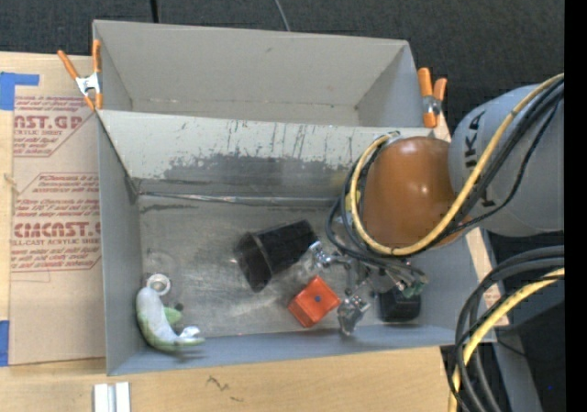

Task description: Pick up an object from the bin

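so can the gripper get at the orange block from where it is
Probably yes: the orange block lies uncovered right beside the gripper, with nothing on top of it. The black cup close by to its upper left might crowd the approach.

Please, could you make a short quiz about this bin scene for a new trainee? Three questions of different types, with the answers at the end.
1. True or false: the green and white toy lies in the lower left corner of the bin, as the camera sees it.
2. Fill the gap: the cup-shaped thing near the middle of the bin floor is coloured ___.
3. Which of these lies nearest to the gripper?
A) the orange block
B) the green and white toy
C) the cup-shaped thing

Key: 1 true; 2 black; 3 A.
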Robot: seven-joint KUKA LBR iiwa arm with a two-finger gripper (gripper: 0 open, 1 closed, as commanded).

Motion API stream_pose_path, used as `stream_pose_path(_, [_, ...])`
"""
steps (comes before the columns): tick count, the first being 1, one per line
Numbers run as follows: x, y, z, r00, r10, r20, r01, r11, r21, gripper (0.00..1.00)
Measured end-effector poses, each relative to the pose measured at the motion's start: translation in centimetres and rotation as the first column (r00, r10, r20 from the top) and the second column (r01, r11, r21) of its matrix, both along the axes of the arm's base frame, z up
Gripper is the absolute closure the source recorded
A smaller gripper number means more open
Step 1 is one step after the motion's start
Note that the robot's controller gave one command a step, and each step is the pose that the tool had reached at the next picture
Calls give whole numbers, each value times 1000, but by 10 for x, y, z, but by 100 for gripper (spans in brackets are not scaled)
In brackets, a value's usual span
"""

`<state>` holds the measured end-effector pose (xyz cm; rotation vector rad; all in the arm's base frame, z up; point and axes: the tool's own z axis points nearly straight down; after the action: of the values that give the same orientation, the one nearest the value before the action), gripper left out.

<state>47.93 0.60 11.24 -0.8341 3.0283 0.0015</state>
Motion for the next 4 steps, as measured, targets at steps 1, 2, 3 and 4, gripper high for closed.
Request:
stream_pose_path(1, [7, -2, -33, 1000, 7, 22, -7, 1000, 1, 0])
stream_pose_path(2, [5, -3, -25, 994, 110, 12, -110, 994, 3, 100])
stream_pose_path(3, [6, -2, -25, 992, 124, 14, -124, 992, 3, 100])
stream_pose_path(4, [6, -2, -23, 991, 132, 11, -132, 991, 4, 100])
